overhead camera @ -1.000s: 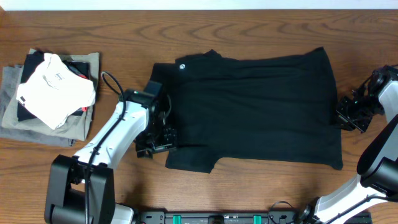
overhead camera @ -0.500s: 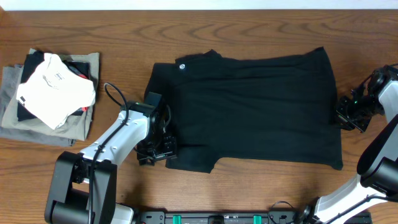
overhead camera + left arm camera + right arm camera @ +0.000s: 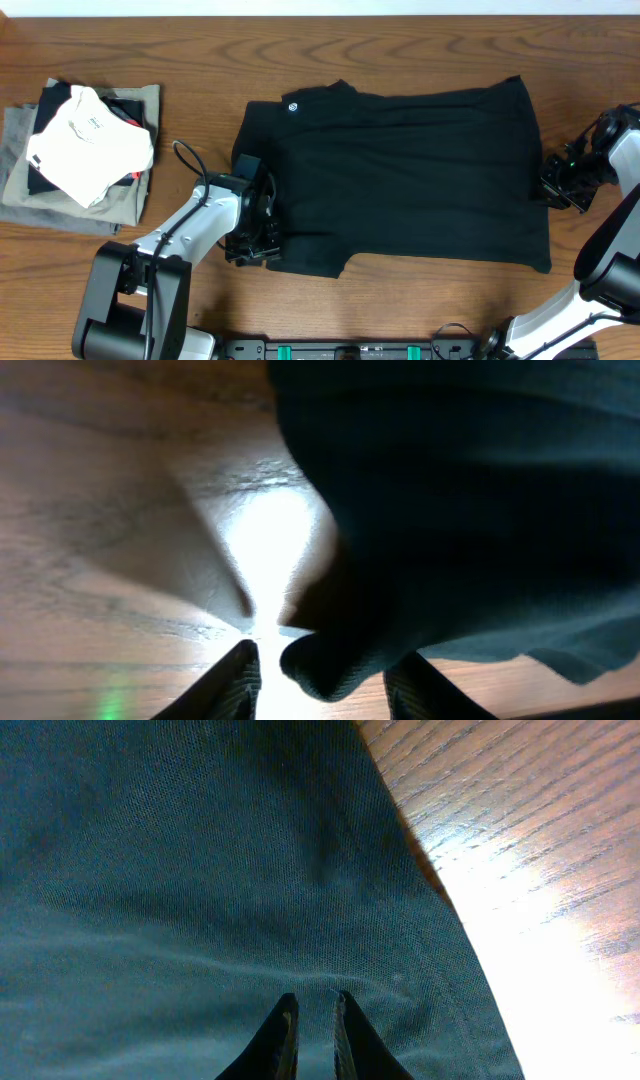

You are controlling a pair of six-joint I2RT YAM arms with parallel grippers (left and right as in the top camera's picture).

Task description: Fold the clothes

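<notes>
Left pincer [image 3: 322,668] lower beside one black T-shirt [image 3: 400,170]

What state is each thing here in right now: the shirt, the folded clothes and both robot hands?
black T-shirt, lying flat, spread out.
left hand, open, shirt edge between its fingers.
right hand, closed, empty, just above the shirt's right edge.
white garment, folded, stacked above the grey-olive one.
grey-olive garment, folded, above a darker grey one.

Left arm [image 3: 185,225] lay low, angled inward; left gripper [image 3: 320,678] stood partly apart. Right arm [image 3: 610,240] bent at the far edge; right gripper [image 3: 315,1032] nearly pressed together.
</notes>
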